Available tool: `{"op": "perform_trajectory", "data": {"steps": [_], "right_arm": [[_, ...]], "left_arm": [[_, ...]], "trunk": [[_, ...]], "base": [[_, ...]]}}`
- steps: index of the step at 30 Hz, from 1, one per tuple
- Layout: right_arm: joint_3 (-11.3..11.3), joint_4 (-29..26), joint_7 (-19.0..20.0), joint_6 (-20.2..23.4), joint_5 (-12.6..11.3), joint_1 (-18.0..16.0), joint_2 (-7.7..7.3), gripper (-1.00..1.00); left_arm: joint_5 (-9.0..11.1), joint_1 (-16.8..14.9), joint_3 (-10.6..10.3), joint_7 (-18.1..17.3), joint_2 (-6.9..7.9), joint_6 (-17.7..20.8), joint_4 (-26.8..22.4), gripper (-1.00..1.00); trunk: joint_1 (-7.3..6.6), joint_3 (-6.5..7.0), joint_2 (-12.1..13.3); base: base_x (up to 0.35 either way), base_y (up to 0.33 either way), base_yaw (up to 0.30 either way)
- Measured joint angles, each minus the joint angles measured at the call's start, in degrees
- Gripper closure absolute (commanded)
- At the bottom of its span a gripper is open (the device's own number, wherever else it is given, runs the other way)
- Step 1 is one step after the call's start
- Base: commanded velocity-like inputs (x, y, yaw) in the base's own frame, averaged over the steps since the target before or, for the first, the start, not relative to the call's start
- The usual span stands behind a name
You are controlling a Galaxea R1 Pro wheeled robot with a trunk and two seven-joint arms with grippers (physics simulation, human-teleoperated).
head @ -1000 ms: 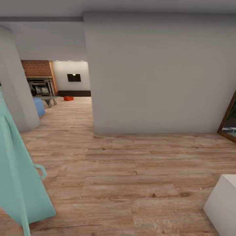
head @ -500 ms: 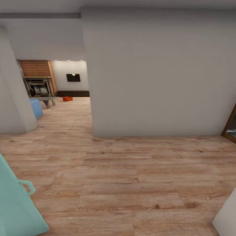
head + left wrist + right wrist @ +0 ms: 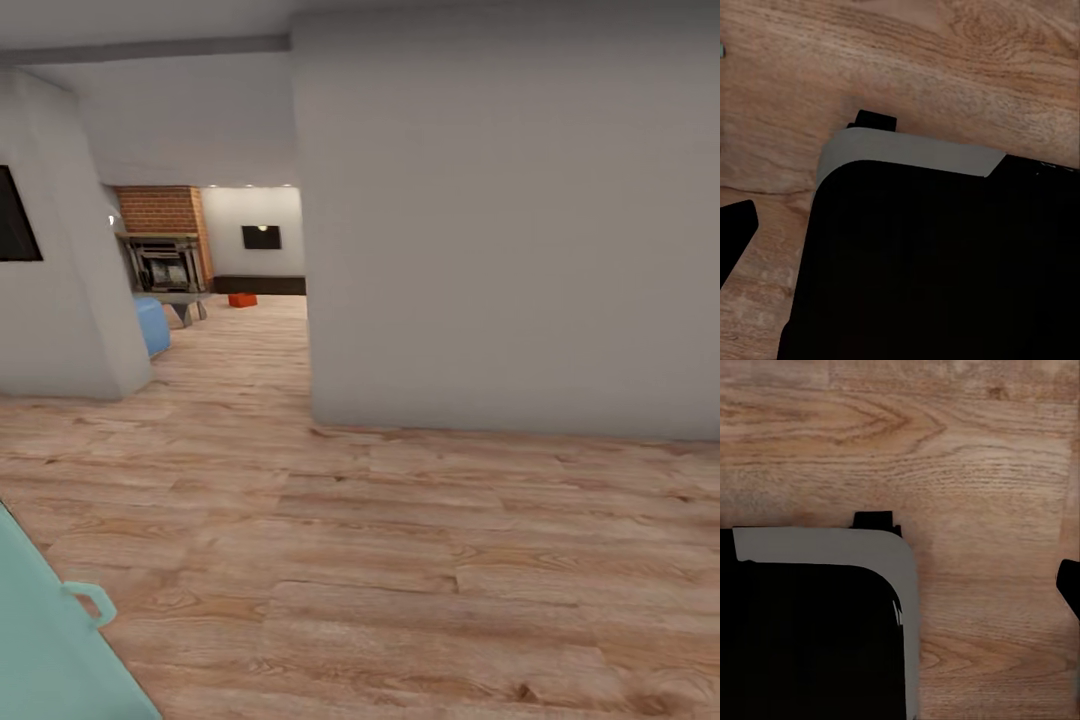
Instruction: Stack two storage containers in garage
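- Head view: a hallway with a light wood-plank floor (image 3: 400, 560) lies ahead, and a plain grey wall block (image 3: 510, 220) fills the right half of the scene.
- To the left of that wall block, an opening leads into the living room (image 3: 215, 260), with a brick fireplace (image 3: 165, 250) on its left side and a dark wall TV (image 3: 261, 237) on the far wall.
- One orange-red storage container (image 3: 242, 299) sits on the wood floor at the far end of the living room, below the TV and just to the right of the fireplace, well apart from the robot.
- A blue sofa corner (image 3: 152, 325) shows beside the left wall (image 3: 60, 290).
- A pale teal panel with a loop handle (image 3: 60, 640) occupies the lower left corner.
- Left wrist view: a dark rounded body with a grey edge (image 3: 907, 154) hangs above the wood planks; finger spread and any load cannot be determined.
- Right wrist view: a similar dark body with a grey edge (image 3: 900, 555) hangs above the planks; finger spread and any load cannot be determined.
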Motion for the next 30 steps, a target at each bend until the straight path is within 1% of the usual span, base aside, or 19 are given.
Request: {"op": "perform_trajectory", "data": {"steps": [6, 30], "right_arm": [[0.0, 0.0, 0.0, -0.1, -0.1, 0.0, 0.0, -1.0], [0.0, 0.0, 0.0, -0.1, 0.1, 0.0, 0.0, -1.0]], "left_arm": [[0.0, 0.0, 0.0, 0.0, 0.0, 0.0, 0.0, -1.0], [-0.1, 0.0, 0.0, 0.0, 0.0, 0.0, 0.1, -1.0]], "trunk": [[0.0, 0.0, 0.0], [0.0, 0.0, 0.0]], "base": [[0.323, 0.0, 0.072], [0.323, 0.0, 0.001]]}}
